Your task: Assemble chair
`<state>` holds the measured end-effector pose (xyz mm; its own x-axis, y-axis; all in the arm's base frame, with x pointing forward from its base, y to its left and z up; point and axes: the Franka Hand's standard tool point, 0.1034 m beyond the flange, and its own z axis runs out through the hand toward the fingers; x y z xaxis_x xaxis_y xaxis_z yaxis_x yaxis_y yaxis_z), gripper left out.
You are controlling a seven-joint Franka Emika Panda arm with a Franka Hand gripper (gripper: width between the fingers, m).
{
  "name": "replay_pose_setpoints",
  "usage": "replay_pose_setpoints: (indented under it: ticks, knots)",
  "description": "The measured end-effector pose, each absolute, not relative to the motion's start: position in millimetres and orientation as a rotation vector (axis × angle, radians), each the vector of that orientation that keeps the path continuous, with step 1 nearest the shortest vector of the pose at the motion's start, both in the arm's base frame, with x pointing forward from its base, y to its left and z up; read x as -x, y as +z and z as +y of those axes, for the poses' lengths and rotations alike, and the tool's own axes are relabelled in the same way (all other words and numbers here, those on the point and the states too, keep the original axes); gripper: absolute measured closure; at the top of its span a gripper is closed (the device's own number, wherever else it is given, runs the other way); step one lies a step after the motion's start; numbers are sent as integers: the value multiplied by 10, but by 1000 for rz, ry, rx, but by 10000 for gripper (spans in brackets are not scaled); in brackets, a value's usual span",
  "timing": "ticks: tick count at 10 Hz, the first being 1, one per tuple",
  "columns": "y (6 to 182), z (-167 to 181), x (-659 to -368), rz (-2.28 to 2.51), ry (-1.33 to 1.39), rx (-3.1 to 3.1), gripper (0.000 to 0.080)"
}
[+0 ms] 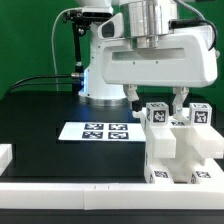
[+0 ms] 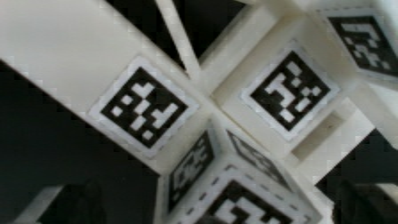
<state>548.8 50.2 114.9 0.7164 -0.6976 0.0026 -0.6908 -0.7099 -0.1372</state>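
Hovering: end effector [image 1: 156, 98] wide, holding nothing | chunky white blocky chair [image 1: 180, 150] at desk [image 1: 40, 120] front corner | risk: fingers bumping posts, tipping it

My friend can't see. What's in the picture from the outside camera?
A robot gripper hangs open just above a chunky white chair with black-and-white tags, on a black table. A flat marker board lies beside it.

Chair [image 1: 180, 148] on table [image 1: 40, 120], just beside marker board [image 1: 104, 131], toward exterior view's right; gripper [image 1: 157, 100] above chair.
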Motion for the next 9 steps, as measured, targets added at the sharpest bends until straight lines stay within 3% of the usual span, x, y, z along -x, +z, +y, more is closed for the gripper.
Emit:
replay_pose_setpoints:
  ticks: [2,3,5,6,7,8,9]
  knots:
    - [1146,508,-5485,906,-97,2889,150]
    - [1138,584,-5469,472,-112,3032,150]
    - [1132,570,-5468,481,-111,3030,150]
    - [1130,571,-5467,499,-110,3027,250]
    - [1126,573,-5466,587,-105,3008,434]
    - [1124,573,-5467,736,-99,2973,434]
    - [1136,583,-5488,910,-98,2922,518]
